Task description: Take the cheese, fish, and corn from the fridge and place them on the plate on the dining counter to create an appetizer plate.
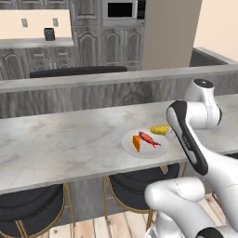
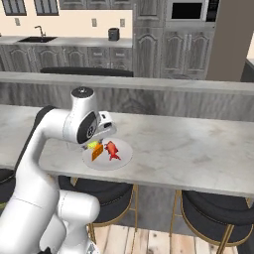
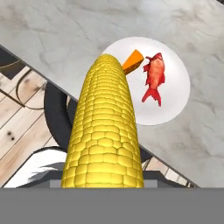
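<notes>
The corn [image 3: 105,131], a yellow cob, runs up the middle of the hand view, its tip over the near rim of the plate [image 3: 175,87]. My gripper [image 2: 97,141] is shut on the corn [image 2: 93,145] and holds it just above the plate's edge; the fingers are hidden behind the cob and the arm. The plate [image 1: 151,151] lies on the dining counter [image 1: 56,144] near its front edge. On it lie the orange cheese [image 1: 136,142] wedge and the red fish [image 1: 148,139], side by side. From the left, the corn [image 1: 159,129] hangs at the plate's far right rim.
A grey wood-grain raised back [image 1: 93,79] runs behind the counter. Black gold-legged stools [image 1: 32,204] [image 2: 213,208] stand under the front edge, over wooden floor. Dark kitchen cabinets and a microwave [image 1: 120,9] stand far behind.
</notes>
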Robot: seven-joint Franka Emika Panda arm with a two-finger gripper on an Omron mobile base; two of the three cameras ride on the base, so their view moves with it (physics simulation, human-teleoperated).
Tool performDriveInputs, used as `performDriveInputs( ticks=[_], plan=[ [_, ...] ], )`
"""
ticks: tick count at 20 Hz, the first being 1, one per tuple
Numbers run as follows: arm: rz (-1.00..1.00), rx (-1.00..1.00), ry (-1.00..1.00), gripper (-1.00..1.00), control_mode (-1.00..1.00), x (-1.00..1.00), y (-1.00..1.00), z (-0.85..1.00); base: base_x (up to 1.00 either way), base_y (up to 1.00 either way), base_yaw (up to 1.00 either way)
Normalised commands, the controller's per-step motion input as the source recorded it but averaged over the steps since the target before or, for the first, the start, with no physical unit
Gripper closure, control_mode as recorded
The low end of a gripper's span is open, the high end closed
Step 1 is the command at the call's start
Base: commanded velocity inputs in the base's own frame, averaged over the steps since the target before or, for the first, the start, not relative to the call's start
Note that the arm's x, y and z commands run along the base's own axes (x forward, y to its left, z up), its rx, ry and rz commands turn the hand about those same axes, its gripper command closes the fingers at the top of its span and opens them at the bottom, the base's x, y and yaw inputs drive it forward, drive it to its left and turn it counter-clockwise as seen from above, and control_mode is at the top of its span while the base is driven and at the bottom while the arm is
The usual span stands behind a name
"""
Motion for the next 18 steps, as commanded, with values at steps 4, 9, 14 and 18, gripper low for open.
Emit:
performDriveInputs(
  ticks=[4,9,14,18],
  plan=[
    [0.0,0.02,0.1,1.0,-1.0,0.36,-0.03,-0.34,0.0,0.0,0.0],
    [0.0,0.01,0.12,1.0,-1.0,0.37,0.0,-0.37,0.0,0.0,0.0],
    [0.0,0.0,0.09,1.0,-1.0,0.32,0.0,-0.38,0.0,0.0,0.0],
    [0.0,0.0,0.06,1.0,-1.0,0.23,0.0,-0.41,0.0,0.0,0.0]
  ],
)
